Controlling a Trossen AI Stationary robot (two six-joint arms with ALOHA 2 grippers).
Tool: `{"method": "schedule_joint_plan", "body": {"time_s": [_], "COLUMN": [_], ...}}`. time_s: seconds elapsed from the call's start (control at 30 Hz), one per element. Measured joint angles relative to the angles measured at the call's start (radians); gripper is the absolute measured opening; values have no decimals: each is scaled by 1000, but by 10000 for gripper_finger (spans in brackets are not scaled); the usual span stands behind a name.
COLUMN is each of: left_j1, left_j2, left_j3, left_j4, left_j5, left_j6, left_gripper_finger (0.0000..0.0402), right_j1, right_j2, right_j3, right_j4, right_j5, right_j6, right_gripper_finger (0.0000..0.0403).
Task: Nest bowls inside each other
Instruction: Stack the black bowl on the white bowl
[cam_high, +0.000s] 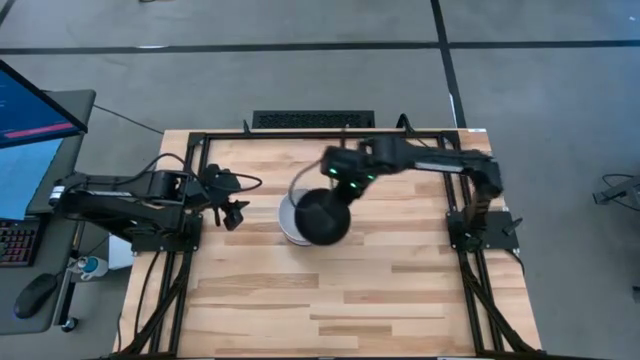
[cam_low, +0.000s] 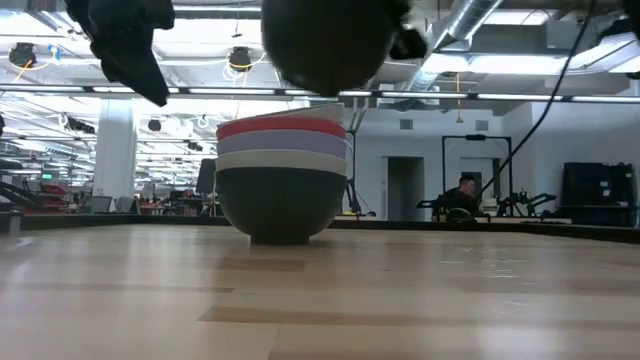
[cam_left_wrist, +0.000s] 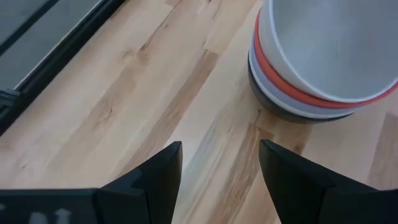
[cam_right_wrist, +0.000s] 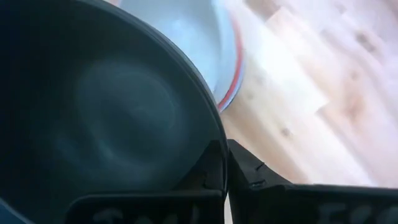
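Observation:
A nested stack of bowls (cam_high: 293, 222) stands mid-table on the base of its black bottom bowl (cam_low: 280, 205). Above that sit a white, a light blue (cam_low: 283, 143) and a red bowl (cam_low: 281, 128), with a white bowl (cam_left_wrist: 336, 43) on top. My right gripper (cam_high: 337, 193) is shut on a second black bowl (cam_high: 325, 216), held in the air over the stack's right side (cam_low: 325, 40). My left gripper (cam_high: 232, 206) hangs open, left of the stack and above the table (cam_left_wrist: 217, 168), touching nothing. My right gripper (cam_right_wrist: 224, 152) pinches the black bowl's rim (cam_right_wrist: 210, 124) on its far side, one finger inside the bowl and one outside. The fingers come slanting down from the far right. The bowl is lifted clear, mouth up and slightly tilted, above the stack.
Bare wood table (cam_high: 350, 300) lies all round the stack, with a black frame rail (cam_high: 190, 250) along the left and right sides. A monitor and keyboard (cam_high: 20, 150) sit off the table's left. A person (cam_low: 462, 195) sits far behind.

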Motion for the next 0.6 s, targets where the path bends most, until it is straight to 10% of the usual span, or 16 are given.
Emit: {"method": "schedule_joint_plan", "body": {"time_s": [0.6], "left_j1": [0], "left_j2": [20], "left_j3": [0], "left_j4": [-11], "left_j5": [-17], "left_j6": [40], "left_gripper_finger": [206], "right_j1": [-81], "right_j2": [290], "right_j3": [332], "right_j4": [-95], "right_j5": [2], "right_j6": [-191], "right_gripper_finger": [16]}}
